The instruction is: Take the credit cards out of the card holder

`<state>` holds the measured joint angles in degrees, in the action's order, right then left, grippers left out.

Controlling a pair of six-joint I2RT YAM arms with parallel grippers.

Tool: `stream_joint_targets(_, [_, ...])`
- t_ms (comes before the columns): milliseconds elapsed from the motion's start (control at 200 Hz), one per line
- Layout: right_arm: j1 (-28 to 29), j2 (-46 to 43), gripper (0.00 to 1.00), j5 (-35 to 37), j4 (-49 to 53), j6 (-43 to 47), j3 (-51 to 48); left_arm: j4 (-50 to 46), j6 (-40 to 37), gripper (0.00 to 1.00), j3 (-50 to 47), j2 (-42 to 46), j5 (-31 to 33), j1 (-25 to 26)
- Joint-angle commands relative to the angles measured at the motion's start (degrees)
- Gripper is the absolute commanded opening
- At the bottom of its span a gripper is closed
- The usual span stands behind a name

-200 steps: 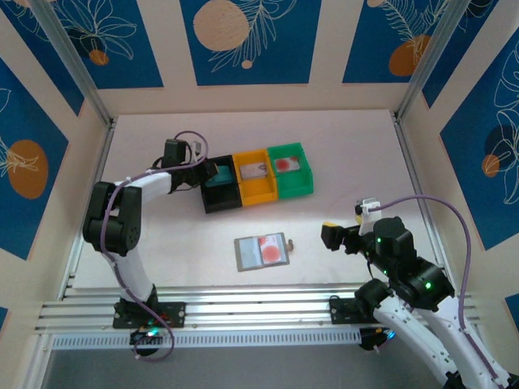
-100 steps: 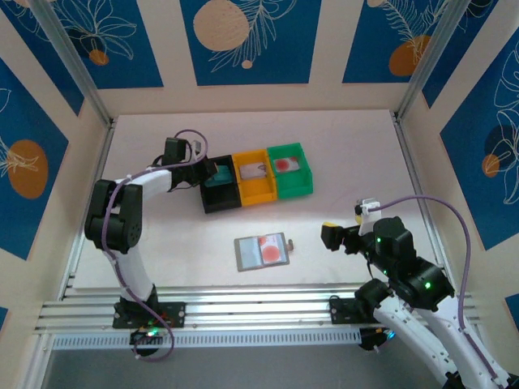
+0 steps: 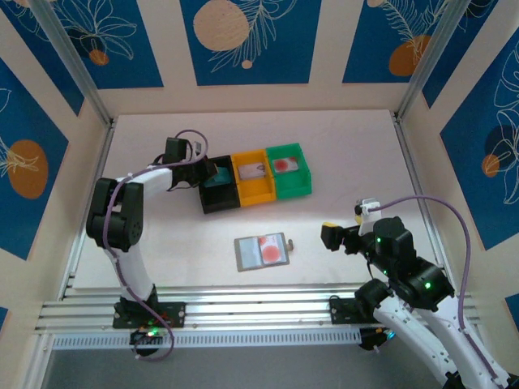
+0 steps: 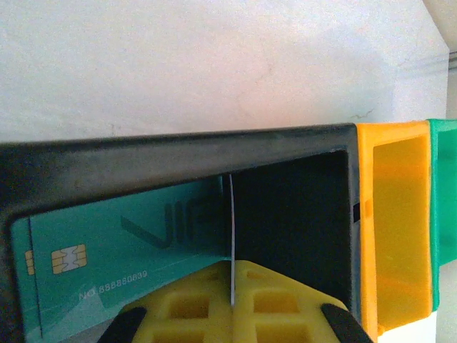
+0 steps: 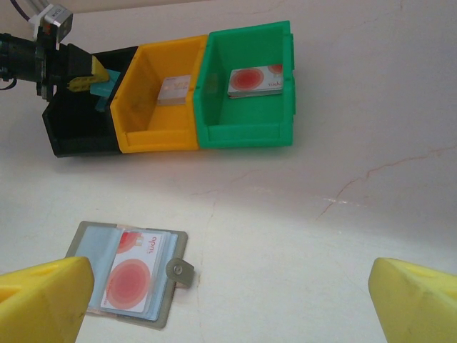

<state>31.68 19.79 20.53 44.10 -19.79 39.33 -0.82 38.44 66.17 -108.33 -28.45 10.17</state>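
We have the left gripper [image 4: 232,314] clamped on the teal card [image 4: 128,243] inside the black bin [image 4: 178,153], so we release it low and flat, while the card holder [image 5: 128,275] lies just ahead of our right gripper [image 5: 228,300], jaws spread wide.

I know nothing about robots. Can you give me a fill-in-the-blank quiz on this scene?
The bin where the left gripper holds the teal card is ___. The green bin holds a pale card with a big ___ dot. The greyish card lies in the ___ bin. The right gripper has its jaws ___.
Missing: black, red, orange, open.
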Motion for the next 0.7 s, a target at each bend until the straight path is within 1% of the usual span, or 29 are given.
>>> stream_joint_targets(0, [-0.2, -0.3, 0.99, -0.8, -1.3, 0.4, -0.7, -3.4, -1.9, 0.00, 1.1, -1.2, 1.4, -1.3])
stream_joint_targets(270, [-0.2, -0.3, 0.99, -0.6, -1.3, 0.5, -0.7, -4.9, -2.3, 0.06, 1.7, -1.1, 1.7, -1.6])
stream_joint_targets(425, [-0.2, -0.3, 0.99, -0.6, -1.3, 0.4, -0.8, -4.9, -2.4, 0.07, 1.8, -0.1, 2.0, -2.0])
stream_joint_targets(695, [-0.3, -0.4, 0.99, -0.5, -1.3, 0.4, -0.8, -5.5, -2.3, 0.15, 1.8, 1.1, 2.5, -2.4])
